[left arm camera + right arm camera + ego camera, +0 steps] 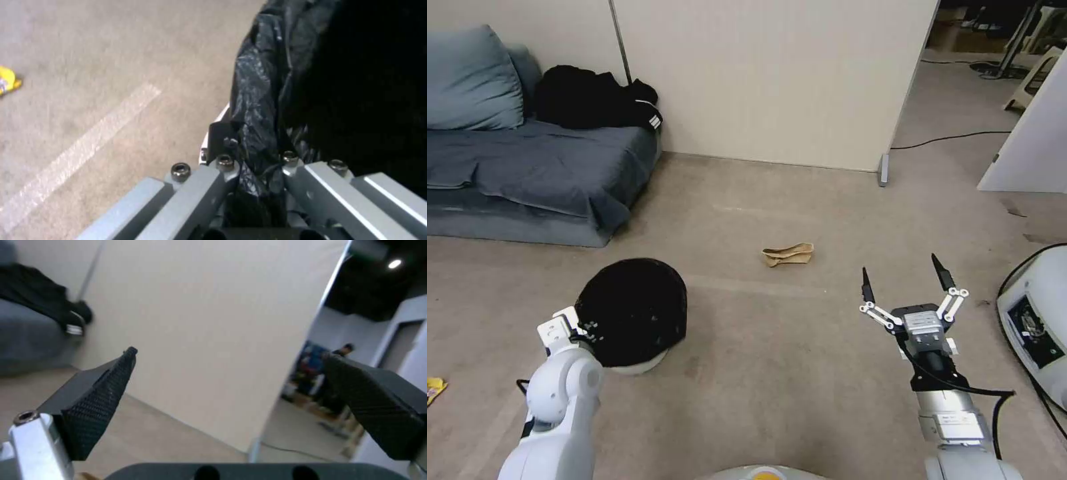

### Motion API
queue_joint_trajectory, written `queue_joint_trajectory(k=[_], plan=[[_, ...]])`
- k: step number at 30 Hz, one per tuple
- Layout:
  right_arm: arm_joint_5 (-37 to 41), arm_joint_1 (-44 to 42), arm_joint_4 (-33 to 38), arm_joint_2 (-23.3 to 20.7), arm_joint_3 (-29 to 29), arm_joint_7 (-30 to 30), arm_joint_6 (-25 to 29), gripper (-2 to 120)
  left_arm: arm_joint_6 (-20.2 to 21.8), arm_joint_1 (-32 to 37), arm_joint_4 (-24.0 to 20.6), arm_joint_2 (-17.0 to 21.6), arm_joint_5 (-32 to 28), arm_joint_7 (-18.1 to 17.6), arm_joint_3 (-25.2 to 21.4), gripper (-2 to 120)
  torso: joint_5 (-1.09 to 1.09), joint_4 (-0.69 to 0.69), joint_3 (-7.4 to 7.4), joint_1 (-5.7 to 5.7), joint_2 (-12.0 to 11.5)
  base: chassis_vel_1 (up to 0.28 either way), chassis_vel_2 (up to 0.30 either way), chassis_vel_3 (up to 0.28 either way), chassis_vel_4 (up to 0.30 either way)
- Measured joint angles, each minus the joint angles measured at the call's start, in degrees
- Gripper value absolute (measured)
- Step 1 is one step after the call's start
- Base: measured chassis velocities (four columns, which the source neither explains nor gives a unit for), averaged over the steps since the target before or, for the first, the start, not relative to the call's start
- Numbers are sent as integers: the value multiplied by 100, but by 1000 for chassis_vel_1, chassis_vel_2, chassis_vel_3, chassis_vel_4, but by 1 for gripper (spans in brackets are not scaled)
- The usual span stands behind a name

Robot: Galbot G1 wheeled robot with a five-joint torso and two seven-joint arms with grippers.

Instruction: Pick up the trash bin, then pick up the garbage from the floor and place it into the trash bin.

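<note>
Head view, left pincer (586,328): clamped on the near rim of the trash bin (632,312), bin off to its right.
Head view, right pincer (906,280): spread wide, holding nothing; crumpled brown paper bag (788,254) on the floor (800,373) ahead and to its left.
Left wrist view: left pincer (256,163) closed on the black liner at the trash bin (276,86) rim; yellow wrapper (8,83) well apart on the floor.
Right wrist view: right pincer (249,400) gaping, fingertips (100,396) well apart, nothing between.

The bin (634,313) hangs at front left, its rim pinched in the left gripper (587,331). A paper bag (788,254) lies on the floor (800,347) ahead, between bin and right gripper (904,280). A wrapper (434,390) lies far left. The sofa (527,173) stands behind the bin.
</note>
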Motion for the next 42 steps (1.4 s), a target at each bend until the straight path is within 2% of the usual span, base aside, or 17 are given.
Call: queue_joint_trajectory(k=[2,3,7,8,11,15,20,42], plan=[[606,-55,-19,-1,-101,-308,-111,100,0,264,-545,51,73,39,85,0,1,0,0,0,0,0,0,0,0],[606,-55,-19,-1,-101,-308,-111,100,0,264,-545,51,73,39,85,0,1,0,0,0,0,0,0,0,0],[1645,-272,10,-1,-385,-249,-407,100,-2,688,-1401,115,341,193,229,0,0,0,0,0,0,0,0,0,0],[1645,-272,10,-1,-385,-249,-407,100,-2,688,-1401,115,341,193,229,0,0,0,0,0,0,0,0,0,0],[1778,-324,16,-1,-480,-67,-464,100,-4,990,-1856,72,575,300,334,0,1,0,0,0,0,0,0,0,0],[1828,-368,14,-1,-525,-24,-456,100,-33,1262,-2193,-22,871,430,417,0,1,0,0,0,0,0,0,0,0],[1801,-395,-40,0,-553,-55,-419,100,-119,1522,-2335,-186,1234,582,486,0,0,0,0,0,0,0,0,0,0],[1626,-356,-196,0,-561,-216,-298,100,-167,1698,-2296,-279,1438,689,513,0,1,0,0,0,0,-26,21,24,-24]])
